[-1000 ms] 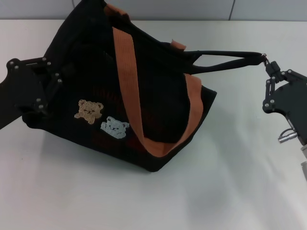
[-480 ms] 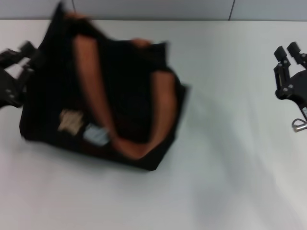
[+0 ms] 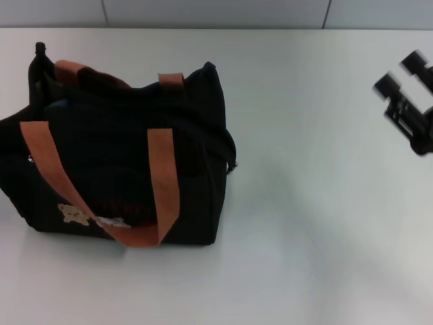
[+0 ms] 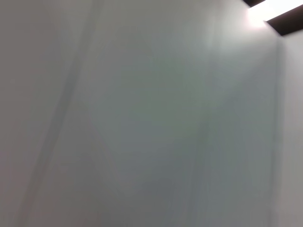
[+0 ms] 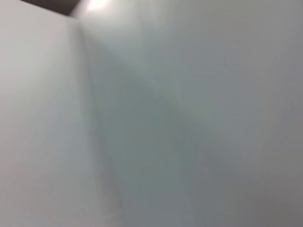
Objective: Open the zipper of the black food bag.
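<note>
The black food bag (image 3: 122,156) stands upright on the white table (image 3: 304,223) at the left, with its bear patch (image 3: 73,214) low on the near face. Its two brown-orange handles (image 3: 162,183) hang over the front and the top. The zipper strip runs along the right end of the top and droops down the side, ending at a small silver pull tab (image 3: 232,166). My right gripper (image 3: 400,73) hovers far off at the right edge, fingers spread and holding nothing. My left gripper is out of view. Both wrist views show only a pale surface.
A grey wall panel (image 3: 216,12) runs along the table's back edge. The bag's left side sits at the edge of the head view.
Both grippers have let go of the bag. The left one has left the picture and the right one has drawn back to the right. The bag has swung left and settled upright.
</note>
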Controlling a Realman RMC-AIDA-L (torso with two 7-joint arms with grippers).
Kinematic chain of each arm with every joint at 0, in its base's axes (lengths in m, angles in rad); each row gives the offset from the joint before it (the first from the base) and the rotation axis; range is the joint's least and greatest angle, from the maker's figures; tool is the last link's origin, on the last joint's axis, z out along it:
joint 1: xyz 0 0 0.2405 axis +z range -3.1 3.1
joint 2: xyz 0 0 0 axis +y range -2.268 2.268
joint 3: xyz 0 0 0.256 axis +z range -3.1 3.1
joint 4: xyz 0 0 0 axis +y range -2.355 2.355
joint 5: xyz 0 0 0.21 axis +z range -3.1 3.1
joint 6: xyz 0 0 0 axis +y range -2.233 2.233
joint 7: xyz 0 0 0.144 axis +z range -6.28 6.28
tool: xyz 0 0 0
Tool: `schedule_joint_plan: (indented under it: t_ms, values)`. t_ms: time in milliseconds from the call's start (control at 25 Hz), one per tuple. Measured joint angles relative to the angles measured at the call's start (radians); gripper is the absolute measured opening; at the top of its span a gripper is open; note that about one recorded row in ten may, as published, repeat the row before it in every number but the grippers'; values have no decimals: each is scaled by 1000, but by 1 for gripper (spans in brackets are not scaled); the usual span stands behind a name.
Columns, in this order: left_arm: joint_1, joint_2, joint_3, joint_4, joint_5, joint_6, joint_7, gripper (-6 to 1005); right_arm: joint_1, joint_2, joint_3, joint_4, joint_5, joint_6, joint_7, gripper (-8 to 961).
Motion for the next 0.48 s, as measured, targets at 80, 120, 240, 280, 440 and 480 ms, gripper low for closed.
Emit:
schedule_joint_plan:
  t_ms: [80, 120, 240, 280, 440, 480]
  values:
    - [2, 31, 106, 46, 16, 27, -40, 630, 30, -17, -95, -71, -31, -88, 106, 585]
    - [4, 46, 192, 79, 20, 31, -54, 651, 48, -26, -168, -104, -44, -125, 149, 613]
    - [6, 70, 422, 152, 22, 31, -72, 711, 91, -48, -392, -165, -62, -199, 210, 698]
    - [5, 71, 464, 160, 23, 30, -72, 731, 102, -50, -461, -176, -64, -211, 216, 722]
    - [-11, 70, 527, 176, 46, 27, -73, 812, 118, -22, -563, -214, -64, -219, 215, 816]
    - [-14, 69, 528, 177, 51, 27, -73, 815, 118, -12, -570, -228, -64, -218, 214, 840]
